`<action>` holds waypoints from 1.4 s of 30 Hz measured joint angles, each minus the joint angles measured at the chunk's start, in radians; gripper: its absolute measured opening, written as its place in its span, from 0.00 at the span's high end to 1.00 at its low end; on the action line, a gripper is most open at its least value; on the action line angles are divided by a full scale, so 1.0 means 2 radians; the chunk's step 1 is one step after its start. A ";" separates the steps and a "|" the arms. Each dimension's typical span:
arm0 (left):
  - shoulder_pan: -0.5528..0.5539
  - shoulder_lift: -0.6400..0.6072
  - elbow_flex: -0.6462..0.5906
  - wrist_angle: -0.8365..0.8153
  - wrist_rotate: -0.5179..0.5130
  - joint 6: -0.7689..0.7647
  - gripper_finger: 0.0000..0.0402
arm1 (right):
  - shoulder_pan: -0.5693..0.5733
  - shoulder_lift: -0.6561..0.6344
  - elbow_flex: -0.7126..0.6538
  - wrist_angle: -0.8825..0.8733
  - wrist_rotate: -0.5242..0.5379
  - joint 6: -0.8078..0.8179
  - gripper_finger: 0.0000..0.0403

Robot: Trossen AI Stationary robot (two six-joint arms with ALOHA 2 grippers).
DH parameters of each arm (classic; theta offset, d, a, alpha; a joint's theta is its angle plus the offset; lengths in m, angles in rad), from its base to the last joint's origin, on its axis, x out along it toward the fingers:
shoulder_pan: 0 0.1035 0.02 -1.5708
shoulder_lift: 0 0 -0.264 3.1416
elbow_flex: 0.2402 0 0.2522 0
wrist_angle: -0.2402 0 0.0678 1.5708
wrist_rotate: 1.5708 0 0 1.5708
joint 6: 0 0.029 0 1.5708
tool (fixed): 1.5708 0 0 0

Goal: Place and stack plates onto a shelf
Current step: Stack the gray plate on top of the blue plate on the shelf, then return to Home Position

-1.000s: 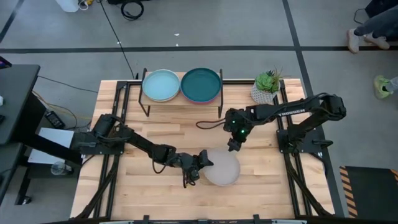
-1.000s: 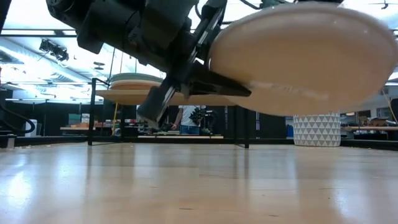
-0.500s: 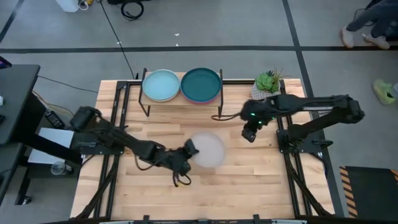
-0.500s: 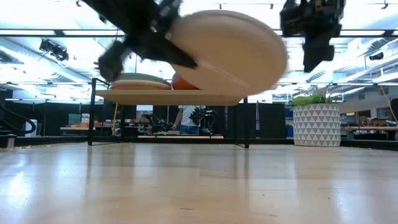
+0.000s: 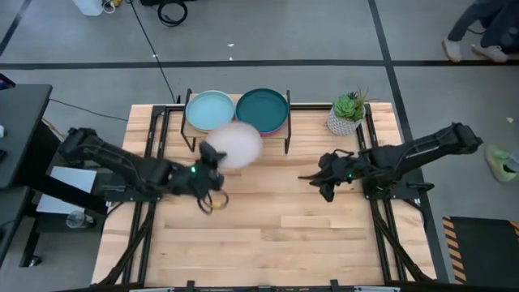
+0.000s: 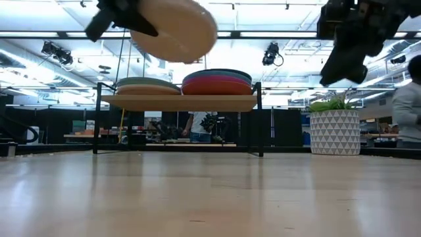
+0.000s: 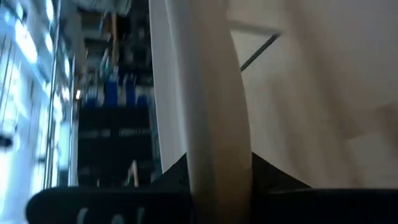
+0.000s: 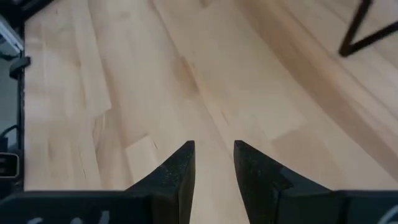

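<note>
Your left gripper is gripping the cream plate by its rim.
It is holding that plate in the air just before the shelf at the table's far edge; your right gripper, fingers narrowly parted, is hanging empty near the right edge.

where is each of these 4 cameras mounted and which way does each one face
High view: above the table, looking straight down; both arms show, the left gripper carrying the cream plate toward the shelf.
Low view: at tabletop height, looking level across to the shelf; both arms hang in from above.
Left wrist view: on the left wrist, along the plate's edge; own fingers at the bottom.
Right wrist view: on the right wrist, down at the table; own gripper, empty.
Shared: high and low views both show the plate.
</note>
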 joint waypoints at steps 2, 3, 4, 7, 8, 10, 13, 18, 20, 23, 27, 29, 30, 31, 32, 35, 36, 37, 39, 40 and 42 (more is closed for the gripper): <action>0.031 -0.017 0.001 -0.015 -0.002 0.003 0.86 | 0.006 0.014 -0.010 0.029 0.000 -0.011 0.71; 0.044 -0.023 0.000 -0.021 -0.003 0.005 0.86 | 0.008 0.022 -0.012 0.040 0.000 -0.015 0.71; 0.056 -0.028 0.000 -0.022 -0.003 0.010 0.86 | 0.011 0.029 -0.012 0.049 0.002 -0.019 0.71; 0.093 -0.042 0.000 -0.023 -0.002 0.035 0.86 | 0.016 0.050 -0.012 0.075 0.004 -0.035 0.71; 0.108 -0.046 0.000 -0.025 0.000 0.044 0.86 | 0.017 0.055 -0.012 0.082 0.004 -0.040 0.71; 0.147 -0.047 0.000 -0.036 0.015 0.046 0.86 | 0.017 0.065 -0.013 0.102 0.003 -0.050 0.71; 0.211 -0.046 0.000 -0.054 0.051 0.046 0.86 | 0.018 0.077 -0.013 0.114 0.001 -0.058 0.71; 0.300 -0.045 0.000 -0.055 0.107 0.062 0.86 | 0.018 0.091 -0.013 0.130 -0.011 -0.059 0.71; 0.323 -0.045 0.000 -0.057 0.119 0.059 0.85 | 0.021 0.093 -0.013 0.128 -0.013 -0.059 0.71; 0.340 -0.045 0.000 -0.056 0.144 0.063 0.81 | 0.023 0.096 -0.013 0.135 -0.012 -0.061 0.71; 0.353 -0.045 0.000 -0.048 0.169 0.066 0.70 | 0.024 0.097 -0.013 0.157 -0.018 -0.071 0.71; 0.348 -0.045 0.000 -0.047 0.170 0.048 0.64 | 0.025 0.098 -0.013 0.169 -0.028 -0.073 0.71; 0.343 -0.046 0.000 -0.047 0.170 0.040 0.61 | 0.025 0.098 -0.013 0.171 -0.033 -0.074 0.71; 0.339 -0.049 0.000 -0.048 0.170 0.029 0.58 | 0.025 0.098 -0.013 0.172 -0.036 -0.075 0.71; 0.334 -0.052 0.000 -0.048 0.171 0.018 0.55 | 0.025 0.098 -0.013 0.174 -0.038 -0.075 0.71; 0.320 -0.052 0.012 -0.079 0.189 -0.018 0.49 | 0.025 0.098 -0.013 0.175 -0.038 -0.075 0.71; 0.320 -0.052 0.020 -0.101 0.208 -0.035 0.48 | 0.025 0.098 -0.013 0.175 -0.038 -0.075 0.71; 0.321 -0.052 0.029 -0.116 0.227 -0.052 0.47 | 0.025 0.098 -0.013 0.175 -0.038 -0.076 0.71; 0.325 -0.052 0.044 -0.124 0.268 -0.081 0.46 | 0.025 0.098 -0.013 0.175 -0.038 -0.076 0.71; 0.328 -0.052 0.049 -0.131 0.286 -0.093 0.46 | 0.025 0.098 -0.013 0.175 -0.038 -0.076 0.71; 0.334 -0.053 0.059 -0.138 0.313 -0.113 0.46 | 0.025 0.098 -0.013 0.175 -0.040 -0.076 0.71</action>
